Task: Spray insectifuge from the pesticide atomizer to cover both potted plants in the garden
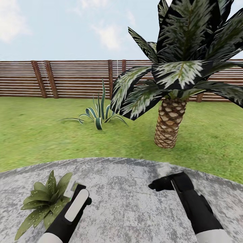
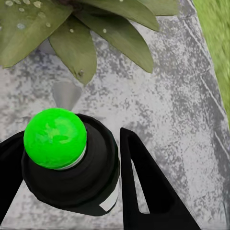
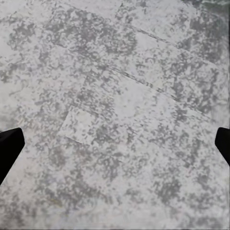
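My left gripper [image 1: 81, 189] [image 2: 72, 146] is shut on the pesticide atomizer [image 2: 72, 177], a dark bottle with a white label patch, seen from above with a bright green round top. It is held just beside one potted plant [image 1: 45, 201] [image 2: 76, 45], a low rosette of broad pointed leaves on the stone patio [image 1: 128, 199]. Tiny white specks of insectifuge [image 2: 37, 4] dot its leaves, and a faint grey cone hangs between bottle and leaves. My right gripper [image 1: 161, 184] [image 3: 115, 146] is open over bare stone, holding nothing.
Beyond the patio lies green lawn [image 1: 40, 135] with a striped spiky agave [image 1: 99, 114] and a scaly-trunked palm [image 1: 169, 125] at the right. A brown slatted fence [image 1: 67, 79] closes the back. The patio's curved edge runs behind both grippers.
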Robot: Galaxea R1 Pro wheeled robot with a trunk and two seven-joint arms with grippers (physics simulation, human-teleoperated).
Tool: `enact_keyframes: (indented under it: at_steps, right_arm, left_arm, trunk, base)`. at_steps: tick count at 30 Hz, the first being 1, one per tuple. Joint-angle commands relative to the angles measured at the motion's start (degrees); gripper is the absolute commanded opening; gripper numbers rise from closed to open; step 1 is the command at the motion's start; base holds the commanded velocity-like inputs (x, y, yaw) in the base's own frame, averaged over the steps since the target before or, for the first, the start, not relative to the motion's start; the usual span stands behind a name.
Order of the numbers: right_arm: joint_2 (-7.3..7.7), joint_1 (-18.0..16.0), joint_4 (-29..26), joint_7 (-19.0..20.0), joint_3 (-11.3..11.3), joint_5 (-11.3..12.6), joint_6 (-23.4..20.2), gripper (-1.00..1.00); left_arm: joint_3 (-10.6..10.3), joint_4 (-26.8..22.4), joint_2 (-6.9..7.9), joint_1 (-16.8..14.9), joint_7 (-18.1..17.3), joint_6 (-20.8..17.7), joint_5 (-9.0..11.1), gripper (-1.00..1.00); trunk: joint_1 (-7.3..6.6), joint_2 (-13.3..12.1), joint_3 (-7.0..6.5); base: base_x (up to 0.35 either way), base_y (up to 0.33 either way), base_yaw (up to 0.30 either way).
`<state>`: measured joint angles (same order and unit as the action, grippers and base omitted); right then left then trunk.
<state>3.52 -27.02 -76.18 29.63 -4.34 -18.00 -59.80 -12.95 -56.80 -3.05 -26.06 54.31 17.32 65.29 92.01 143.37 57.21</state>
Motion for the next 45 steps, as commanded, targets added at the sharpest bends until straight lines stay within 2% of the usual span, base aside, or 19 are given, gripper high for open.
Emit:
enact_keyframes:
  at_steps: [1,2,3,5,7,8,9,11,12,13,15,17,18,21,25,37,40,45]
  right_arm:
    - [0.36,0.1,3.9,-0.8,0.0,-0.6,1.0,1.00]
    - [0.53,0.4,5.5,-1.3,0.0,-0.6,2.1,1.00]
    - [0.98,1.6,8.1,-2.0,0.1,-0.7,5.2,1.00]
    - [3.24,6.8,11.2,-3.1,0.3,-0.7,17.5,1.00]
    - [5.69,10.9,12.3,-4.6,0.5,-0.7,26.8,1.00]
    - [6.79,13.0,13.5,-7.5,1.2,-0.7,30.4,1.00]
    - [7.83,15.1,15.5,-12.1,2.8,-0.5,34.7,1.00]
    - [8.92,18.1,21.0,-22.3,8.2,0.1,49.4,1.00]
    - [9.24,19.2,23.1,-25.4,11.0,0.2,56.2,1.00]
    - [9.40,19.7,24.4,-26.4,12.4,0.3,58.8,1.00]
    - [9.84,21.3,31.8,-29.1,19.3,0.6,66.5,1.00]
    - [10.00,21.7,35.6,-29.7,21.7,0.6,69.7,1.00]
    - [10.11,21.9,38.7,-30.0,23.0,0.7,74.3,1.00]
    - [11.82,22.2,44.0,-30.7,24.2,0.8,83.8,1.00]
    - [12.57,22.3,47.0,-30.7,24.3,0.6,86.8,1.00]
    - [11.58,22.3,46.6,-30.5,23.9,-0.2,86.9,1.00]
    - [11.33,22.4,46.9,-30.5,23.9,-0.4,86.6,1.00]
    - [10.87,22.4,47.4,-30.5,23.9,-0.5,86.6,1.00]
  left_arm:
    - [-0.1,0.2,-0.13,-0.1,0.2,0.3,0.3,-1.00]
    - [-0.1,0.2,-0.19,-0.1,0.3,0.3,0.3,-1.00]
    - [-0.1,0.3,-0.31,-0.1,0.8,0.3,0.2,-1.00]
    - [-0.6,0.5,-1.76,-0.7,3.2,0.3,-0.9,-1.00]
    - [-2.1,0.5,-3.46,-1.2,5.3,0.3,-5.1,-1.00]
    - [-3.0,0.5,-3.95,-1.3,6.2,0.3,-7.6,-1.00]
    - [-3.8,0.5,-4.23,-1.4,6.8,0.3,-9.5,-1.00]
    - [-4.7,0.5,-4.43,-1.4,7.2,0.2,-11.6,-1.00]
    - [-4.9,0.4,-4.54,-1.4,7.3,0.2,-12.1,-1.00]
    - [-5.0,0.5,-4.59,-1.4,7.3,0.3,-12.2,-1.00]
    - [-5.2,0.9,-4.63,-1.4,7.0,0.7,-12.5,-1.00]
    - [-5.3,1.2,-4.64,-1.3,6.8,0.8,-12.6,-1.00]
    - [-5.7,1.8,-4.74,-1.1,6.4,0.9,-12.9,-1.00]
    - [-10.1,2.5,-4.63,-1.0,6.5,1.0,-12.7,-1.00]
    - [-11.8,2.8,-4.53,-0.7,7.1,1.0,-12.7,-1.00]
    - [-11.4,4.6,-4.26,-0.1,7.5,1.7,-12.7,-1.00]
    - [-9.2,5.6,-4.46,0.0,7.5,2.0,-11.3,-1.00]
    - [-5.8,7.2,-4.66,0.0,7.6,4.7,-10.7,-1.00]
  trunk:
    - [-0.02,0.0,0.05]
    - [-0.02,0.0,0.05]
    - [-0.02,0.0,0.05]
    - [-0.02,0.0,0.05]
    - [-0.02,0.0,0.05]
    - [-0.02,0.0,0.05]
    - [-0.02,0.0,0.05]
    - [-0.02,0.0,0.05]
    - [-0.02,0.0,0.05]
    - [-0.02,0.0,0.05]
    - [-0.02,0.0,0.05]
    - [-0.02,0.0,0.05]
    - [-0.02,0.0,0.05]
    - [-0.02,0.0,0.05]
    - [-0.02,0.0,0.05]
    - [-0.02,0.0,0.05]
    - [-0.02,0.0,0.05]
    - [-0.02,0.0,0.05]
  base:
    - [0.000,0.000,0.000]
    - [0.000,0.000,0.000]
    - [0.000,0.000,0.000]
    - [0.000,0.000,0.000]
    - [0.000,0.000,0.000]
    - [0.000,0.000,0.000]
    - [0.000,0.000,0.000]
    - [0.000,0.000,0.000]
    - [0.000,0.000,0.000]
    - [0.000,0.000,0.000]
    - [0.000,0.000,0.000]
    - [0.003,0.000,0.000]
    - [0.096,-0.042,0.000]
    - [0.213,-0.120,0.000]
    - [0.284,-0.197,0.000]
    - [0.297,-0.181,0.001]
    - [0.295,-0.203,0.218]
    - [0.117,-0.093,0.273]
